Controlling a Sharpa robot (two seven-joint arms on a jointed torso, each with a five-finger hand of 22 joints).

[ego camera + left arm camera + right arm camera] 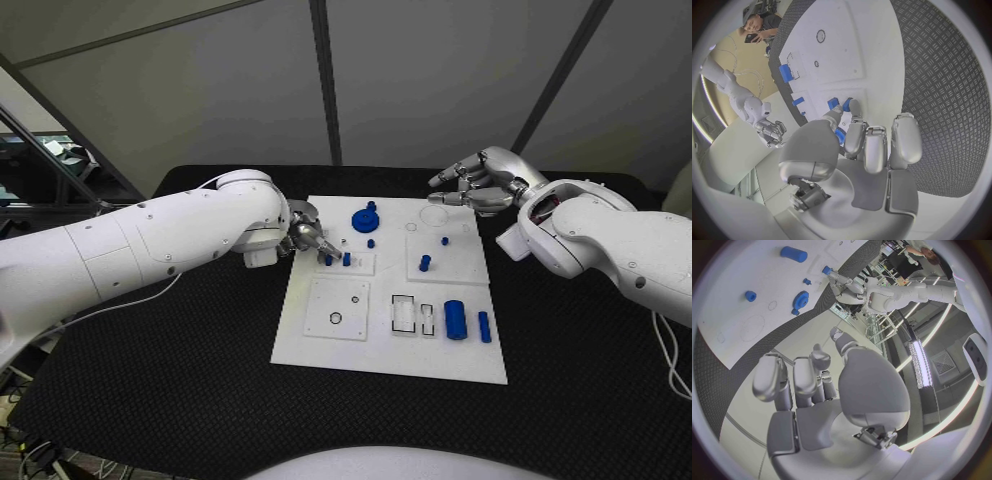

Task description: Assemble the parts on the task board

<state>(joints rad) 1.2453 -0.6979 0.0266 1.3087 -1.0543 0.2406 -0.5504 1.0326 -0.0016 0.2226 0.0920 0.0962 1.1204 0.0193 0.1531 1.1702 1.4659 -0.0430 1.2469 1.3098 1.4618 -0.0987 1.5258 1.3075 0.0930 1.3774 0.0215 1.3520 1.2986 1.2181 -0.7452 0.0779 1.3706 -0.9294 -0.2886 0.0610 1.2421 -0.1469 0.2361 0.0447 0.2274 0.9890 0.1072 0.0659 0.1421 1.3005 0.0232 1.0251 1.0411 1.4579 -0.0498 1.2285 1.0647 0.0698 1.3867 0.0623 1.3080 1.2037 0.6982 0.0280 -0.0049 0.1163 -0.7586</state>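
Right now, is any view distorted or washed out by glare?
Both wrist views are fisheye circles: the white task board bends in the left wrist view, and bright ceiling strip lights glare in the right wrist view. The head view looks straight and evenly lit, the black table dim.

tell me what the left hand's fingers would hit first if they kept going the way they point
Probably the small blue pegs standing on the task board. The left hand sits at the board's left edge with its fingers aimed at them. How far above the pegs the fingertips are is unclear.
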